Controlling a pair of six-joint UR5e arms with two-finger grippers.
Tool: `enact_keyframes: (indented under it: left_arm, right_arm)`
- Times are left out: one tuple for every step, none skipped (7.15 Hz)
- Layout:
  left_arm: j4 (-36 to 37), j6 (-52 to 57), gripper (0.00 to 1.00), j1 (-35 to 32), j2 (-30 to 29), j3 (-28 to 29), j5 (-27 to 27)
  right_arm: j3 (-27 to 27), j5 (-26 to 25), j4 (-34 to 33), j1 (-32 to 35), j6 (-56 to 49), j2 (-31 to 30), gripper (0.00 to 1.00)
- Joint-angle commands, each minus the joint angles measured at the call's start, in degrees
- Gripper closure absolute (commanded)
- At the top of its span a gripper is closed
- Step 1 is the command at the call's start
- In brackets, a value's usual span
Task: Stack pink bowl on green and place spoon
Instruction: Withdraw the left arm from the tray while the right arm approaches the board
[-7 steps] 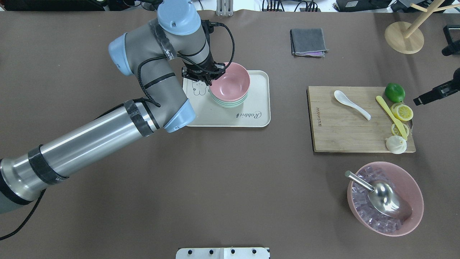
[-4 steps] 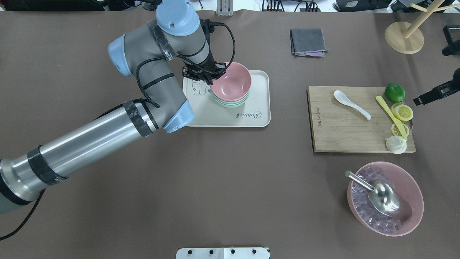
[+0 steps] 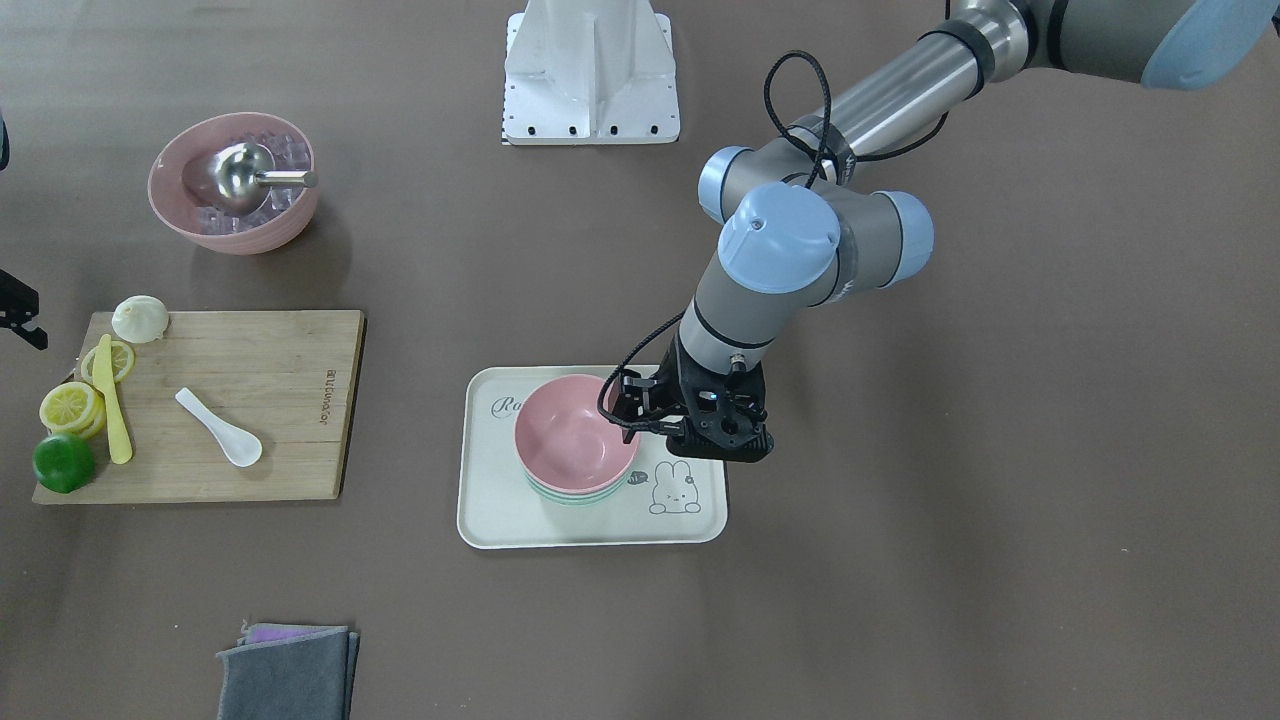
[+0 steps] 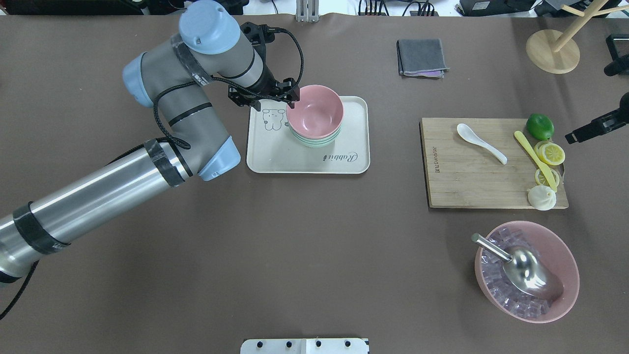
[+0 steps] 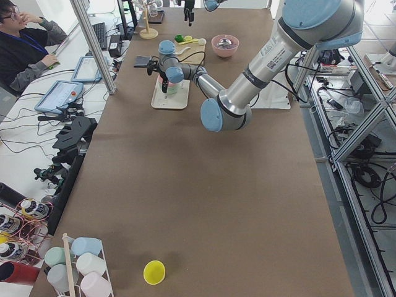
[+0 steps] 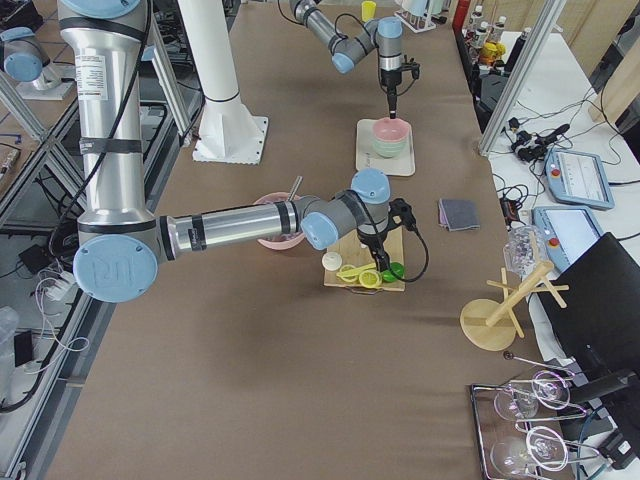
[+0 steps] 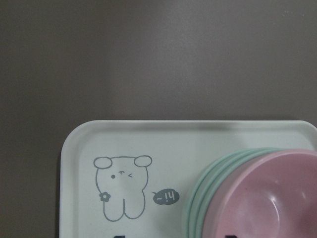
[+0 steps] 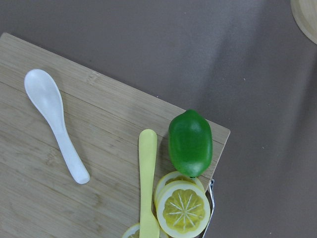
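Pink bowl (image 4: 314, 112) was found nested on green bowls (image 4: 312, 143), tray (image 4: 280, 157), far centre-left. L gripper (image 4: 292, 102) was seen parted beside rim, nothing held. Spoon (image 4: 479, 142) was found flat on board (image 4: 467, 187), right. It was judged light, glossy, slippery (prob. brittle), w/ handle best pinched mid-length. R gripper (image 4: 572, 137): was seen empty, whether open or closed couldn't be told.

cream rectangular plastic tray (image 4: 295, 160): cursive grey "Rabbit" near one long edge | small grey speech bubble (image 7: 167, 197) beside the tray's drawn rabbit (image 7: 122, 187): "hi~" | wooden cutting board (image 4: 467, 184): burnt-in brand mark, illegible
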Motion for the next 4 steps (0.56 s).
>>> enact_keyframes:
  left_arm:
    - [0.18,5.78,0.02,-5.66,5.19,-3.85,-10.49]
    - [0.18,9.89,0.02,-8.65,10.1,-7.36,-13.15]
    - [0.18,14.98,0.02,-12.68,14.67,-9.31,-16.66]
    - [0.27,21.12,0.02,-17.16,18.46,-10.11,-20.09]
  right_arm:
    - [-0.09,0.0,-0.05,-0.16,0.09,0.07,0.0]
    - [-0.09,0.0,-0.05,-0.33,0.09,0.07,0.0]
    - [-0.17,-0.09,-0.05,-0.59,0.09,0.41,0.0]
    - [-0.18,-0.09,-0.05,-0.95,0.44,0.5,0.0]
